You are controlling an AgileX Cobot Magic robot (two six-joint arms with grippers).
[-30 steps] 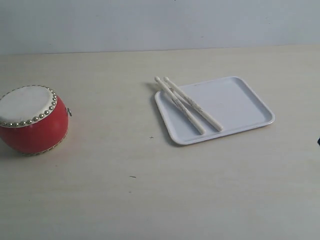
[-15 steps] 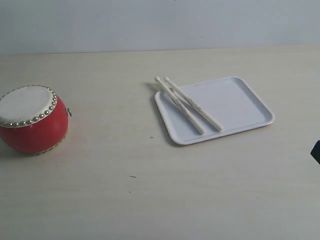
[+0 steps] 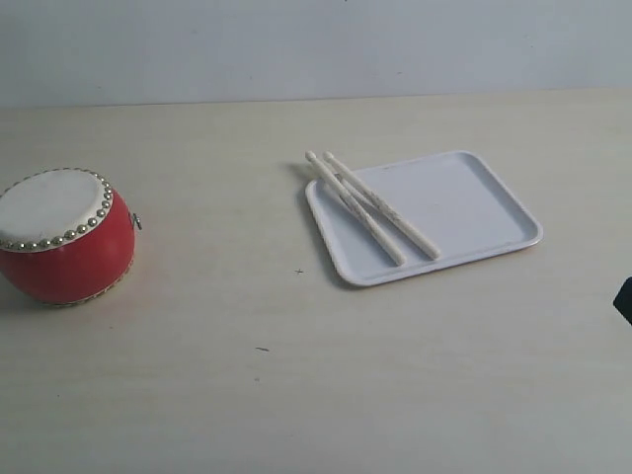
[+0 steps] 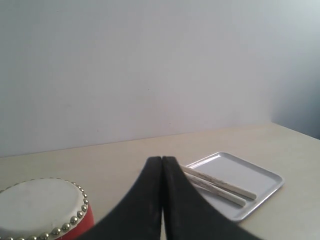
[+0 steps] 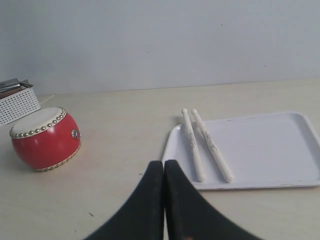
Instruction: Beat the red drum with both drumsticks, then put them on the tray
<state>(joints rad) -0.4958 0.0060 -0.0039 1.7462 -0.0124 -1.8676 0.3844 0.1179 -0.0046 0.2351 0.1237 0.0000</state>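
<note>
1. Since one second ago, only a dark shape [image 3: 624, 300] at the right edge of the exterior view has moved: it now reaches further into view, and I cannot tell what part it is. It sits in the same place as half a second ago.
2. The small squat, glossy red drum [image 3: 64, 237] with its off-white skin top ringed by brass studs stands upright on the pale wooden bench [image 3: 296, 375], at the left side of the exterior view. It has not shifted.
3. The flat white plastic tray [image 3: 474, 197] with rounded corners and a low rim lies on the bench, well apart from the drum, right of the middle.
4. The two thin pale cream wooden drumsticks [image 3: 370, 209] lie side by side, close together, on the left part of the tray. Their rounded tips stick out over the far rim. They are also unmoved.
5. The left claw [image 4: 162, 161] is closed, with its black fingers [image 4: 150, 200] pressed together and nothing between them. It hangs above the bench, touching nothing.
6. The right claw [image 5: 164, 164] is also closed and empty, and faces the drum and the tray.
7. In the right wrist view a white slotted basket [image 5: 17, 105] stands beyond the drum, near the grey wall [image 5: 160, 40].
</note>
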